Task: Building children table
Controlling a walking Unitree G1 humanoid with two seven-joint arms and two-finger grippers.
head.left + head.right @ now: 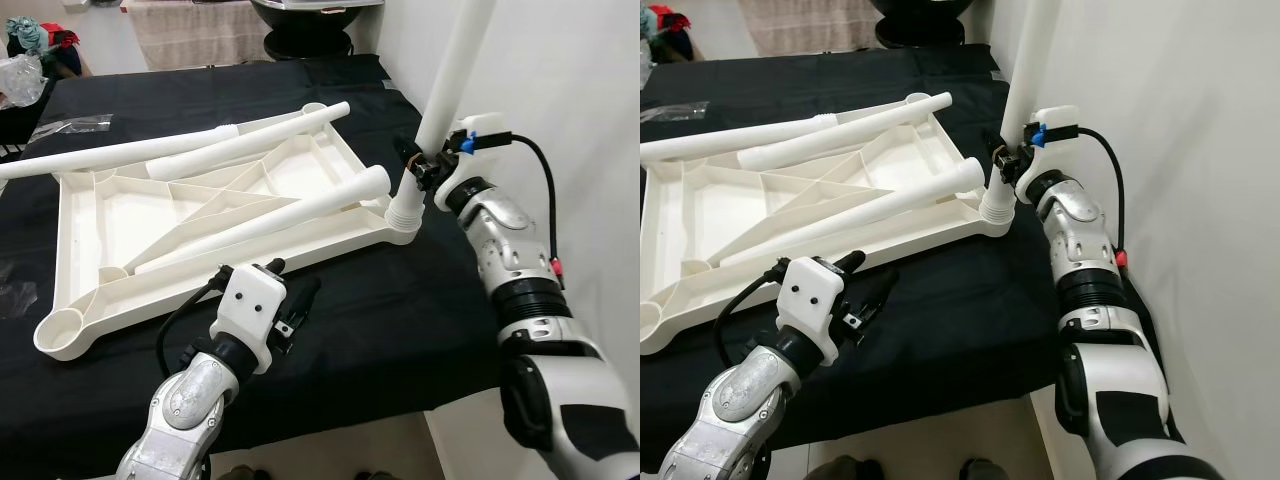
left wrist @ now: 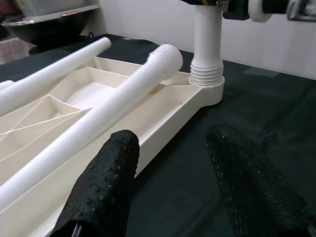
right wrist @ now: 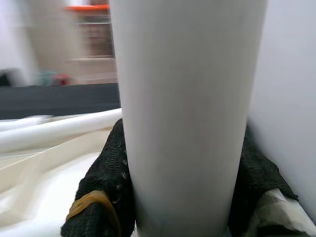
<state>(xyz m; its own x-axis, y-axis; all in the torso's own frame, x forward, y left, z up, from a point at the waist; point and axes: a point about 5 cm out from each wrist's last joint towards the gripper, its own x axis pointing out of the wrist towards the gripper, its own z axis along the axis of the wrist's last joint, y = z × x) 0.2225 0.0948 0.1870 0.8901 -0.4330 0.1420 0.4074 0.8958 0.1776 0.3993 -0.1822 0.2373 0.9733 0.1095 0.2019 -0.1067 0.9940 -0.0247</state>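
1. Right end effector (image 1: 425,168) grips the upright leg (image 1: 452,75), seated in the corner socket of the upturned table panel (image 1: 85,215), right of centre.
2. Left end effector (image 2: 170,185) hovers open, empty, lower centre.
3. Three loose legs (image 1: 260,215) lie across the panel, apparently still unfitted.

Both eye views look forward and down from the head, sharing the black-covered tabletop (image 1: 400,330) and white table frame (image 1: 90,215). Left wrist view looks low across it toward the upright leg (image 2: 207,44). Right wrist view sits very close against that leg.
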